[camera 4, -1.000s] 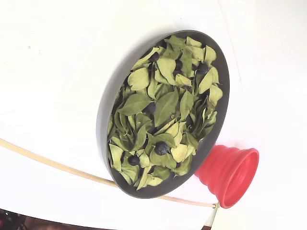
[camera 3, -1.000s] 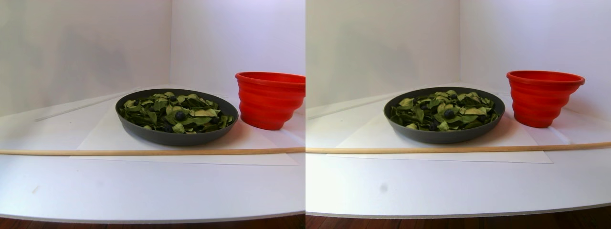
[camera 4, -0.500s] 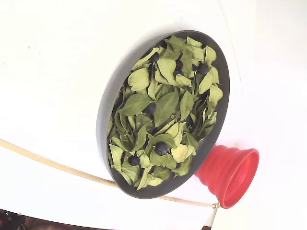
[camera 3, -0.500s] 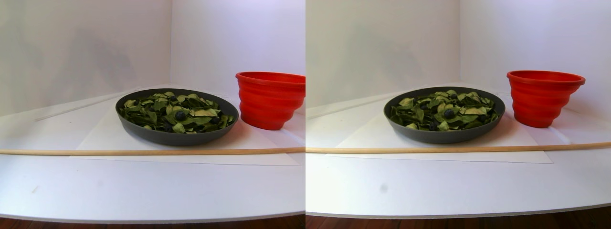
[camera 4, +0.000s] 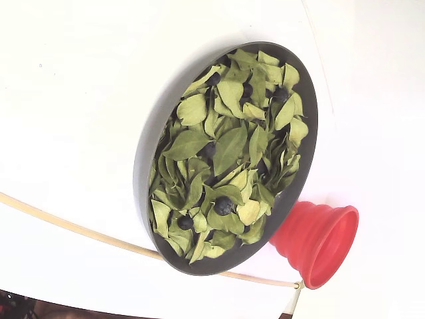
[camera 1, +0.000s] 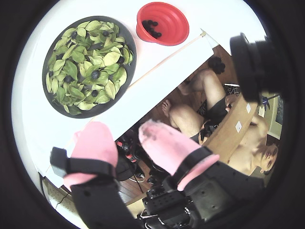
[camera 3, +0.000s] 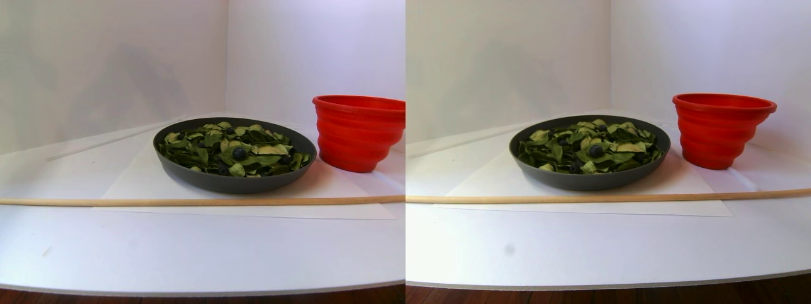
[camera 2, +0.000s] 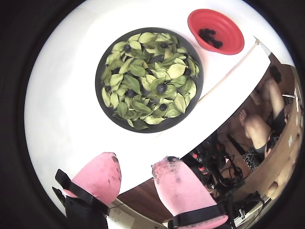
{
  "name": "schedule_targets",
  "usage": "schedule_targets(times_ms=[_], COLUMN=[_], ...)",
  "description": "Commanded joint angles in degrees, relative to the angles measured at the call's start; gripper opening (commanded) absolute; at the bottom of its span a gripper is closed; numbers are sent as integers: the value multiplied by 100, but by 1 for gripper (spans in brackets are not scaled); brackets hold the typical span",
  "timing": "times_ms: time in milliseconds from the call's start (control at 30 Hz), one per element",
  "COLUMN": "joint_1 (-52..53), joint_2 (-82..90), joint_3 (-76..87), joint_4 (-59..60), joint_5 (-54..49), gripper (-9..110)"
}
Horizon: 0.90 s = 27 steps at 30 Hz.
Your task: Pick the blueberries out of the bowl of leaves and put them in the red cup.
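The dark grey bowl is heaped with green leaves. Several blueberries lie among them. The red cup stands beside the bowl and holds a few dark berries. My gripper shows only in both wrist views. It is high over the table's near edge, well away from the bowl. Its pink fingers are open and hold nothing.
A thin wooden stick lies across the table in front of bowl and cup. White walls close the back. A seated person and cables show beyond the table edge.
A faint shadow on the back wall in the stereo pair view has shifted. Bowl, leaves, berries and cup have not moved.
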Motion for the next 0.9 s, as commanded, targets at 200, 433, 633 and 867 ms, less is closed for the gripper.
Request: schedule_targets(times_ms=[200,433,633,867], joint_1=[255,246,211,220], joint_2=[-158,-211,-466,-650], joint_3=[264,536,932,1187], joint_4=[-466,-580,-1081,-1371], joint_5=[-659,-967,-1134,-1371], gripper=[13,13,13,14])
